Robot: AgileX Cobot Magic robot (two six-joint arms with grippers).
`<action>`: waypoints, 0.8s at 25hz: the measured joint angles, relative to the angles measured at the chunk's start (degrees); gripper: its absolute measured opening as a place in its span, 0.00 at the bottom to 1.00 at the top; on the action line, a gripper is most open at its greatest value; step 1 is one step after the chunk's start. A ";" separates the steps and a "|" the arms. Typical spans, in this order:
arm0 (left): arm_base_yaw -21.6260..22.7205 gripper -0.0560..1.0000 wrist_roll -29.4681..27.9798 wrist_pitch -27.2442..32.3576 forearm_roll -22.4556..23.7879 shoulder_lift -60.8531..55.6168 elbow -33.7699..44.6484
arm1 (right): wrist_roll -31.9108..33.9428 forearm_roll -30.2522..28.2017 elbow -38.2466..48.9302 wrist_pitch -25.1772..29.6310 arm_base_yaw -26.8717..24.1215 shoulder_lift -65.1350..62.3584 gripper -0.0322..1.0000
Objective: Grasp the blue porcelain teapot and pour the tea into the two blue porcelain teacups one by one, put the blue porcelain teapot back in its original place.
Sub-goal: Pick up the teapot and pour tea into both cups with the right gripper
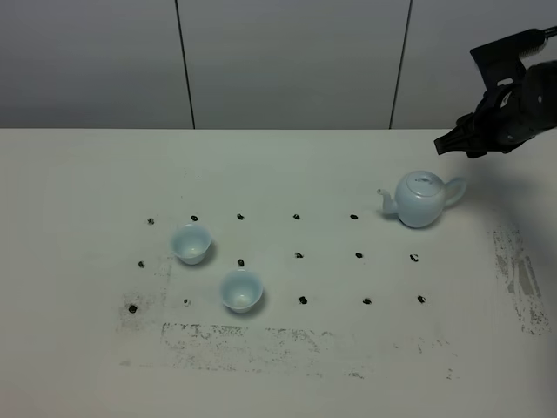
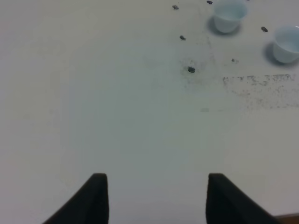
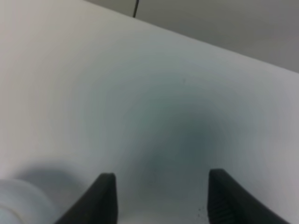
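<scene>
Table (image 1: pixel 87 366): white, scuffed with grey smears, dotted with a grid of small black marks (image 1: pixel 298 255).

Right gripper (image 1: pixel 457 139): dark, hangs in the air, nothing in it. Fingers (image 3: pixel 105 196) stand well apart, only bare table between them.

Left gripper (image 2: pixel 156 179): out of the high view. Fingers (image 2: pixel 96 198) likewise spread wide, empty, bare table in the gap.

Teapot (image 1: pixel 422 198): pale blue, upright on the table, lid on, spout pointing toward the cups, handle on the far side from them. Sits below the right fingers, near, not touched. Wrist view catches a blurred pale curve (image 3: pixel 18 205) outside one finger, presumably its body.

Cups: two, pale blue, upright, near each other but apart (image 1: pixel 191 243) (image 1: pixel 241 290). Well ahead of the left fingers, off toward the robot's right (image 2: pixel 228 16) (image 2: pixel 286 43). Contents cannot be made out.
</scene>
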 joint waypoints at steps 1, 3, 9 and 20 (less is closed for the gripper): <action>0.00 0.52 0.00 0.00 0.00 0.00 0.00 | 0.94 0.02 1.12 -1.80 -0.09 0.15 0.44; 0.00 0.52 0.00 0.00 0.00 0.00 0.00 | 1.86 0.08 2.09 -4.32 -0.14 1.09 0.44; 0.00 0.52 0.06 0.00 0.00 0.00 0.00 | 2.44 1.22 2.15 -4.18 -0.38 3.62 0.44; 0.00 0.52 0.06 0.00 0.00 0.00 0.00 | 0.50 3.26 2.15 9.91 -0.44 3.74 0.44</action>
